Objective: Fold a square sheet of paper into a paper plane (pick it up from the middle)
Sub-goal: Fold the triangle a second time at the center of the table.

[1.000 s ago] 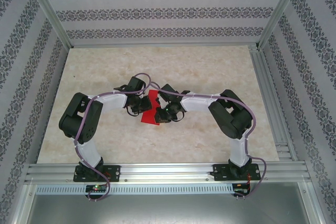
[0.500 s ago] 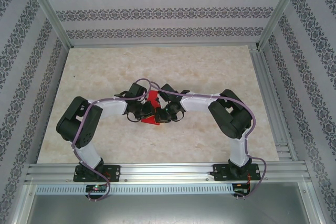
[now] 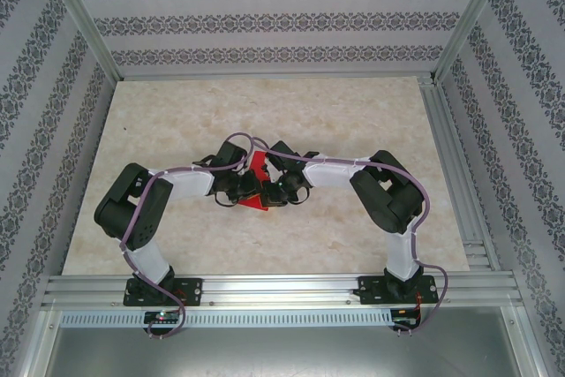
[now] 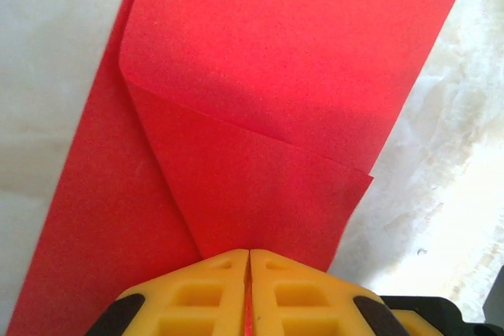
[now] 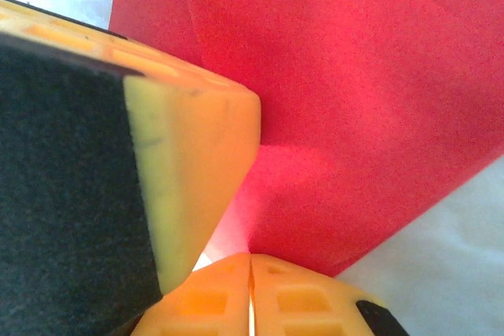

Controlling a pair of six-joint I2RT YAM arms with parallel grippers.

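Paper (image 3: 257, 166): red, part-folded, in the middle of the table (image 3: 371, 130), right between your two claws.
Left claw (image 4: 249, 273): tips together, pressing down on top of the folded paper; a red sliver shows in the seam.
Right claw (image 5: 250, 289): tips together too; the paper runs down into them, so I judge it pinched there.
Crowding: a big yellow finger (image 5: 185, 155) sits just beside the right claw's tips, likely the left claw's; your two claws are very close.
Long axis: from above the paper runs far-to-near, left claw (image 3: 237, 188) on its left side, right claw (image 3: 275, 190) on its right.
Direction from left claw: the paper (image 4: 260, 76) stretches away from the tips, leaning right, with a slanted crease across it.
Nearer arm: neither; both are on it.
Next move, my call: your fold turns about that long axis, so anchor with one claw and swing the other across.
Risk: thin sheet, two claws close together; pull them apart and it may tear.
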